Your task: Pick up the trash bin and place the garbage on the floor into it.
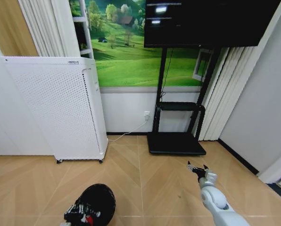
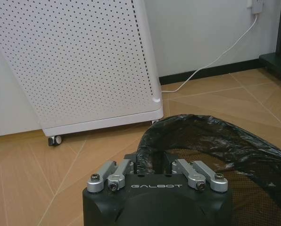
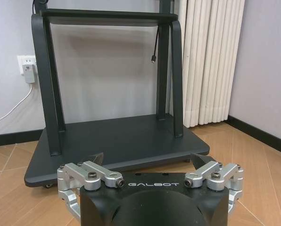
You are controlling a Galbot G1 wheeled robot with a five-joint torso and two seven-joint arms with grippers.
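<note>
The small round black mesh trash bin with a glossy black plastic liner (image 1: 97, 202) is held by the left claw (image 2: 154, 165), which is closed narrow on the near rim. I judge this grip is chosen because the thin rim is the only part that such fingers can pinch. The liner is crinkled and shiny; the mesh under it looks stiff. The bin is in front of the tall white perforated appliance on small wheels (image 1: 60, 108), near its base.

The right claw (image 1: 197, 168) hangs wide and holds nothing, to the right of the appliance, facing the black metal stand with a flat base plate (image 3: 117, 141). No garbage is seen on the wooden herringbone floor (image 1: 150, 188).
</note>
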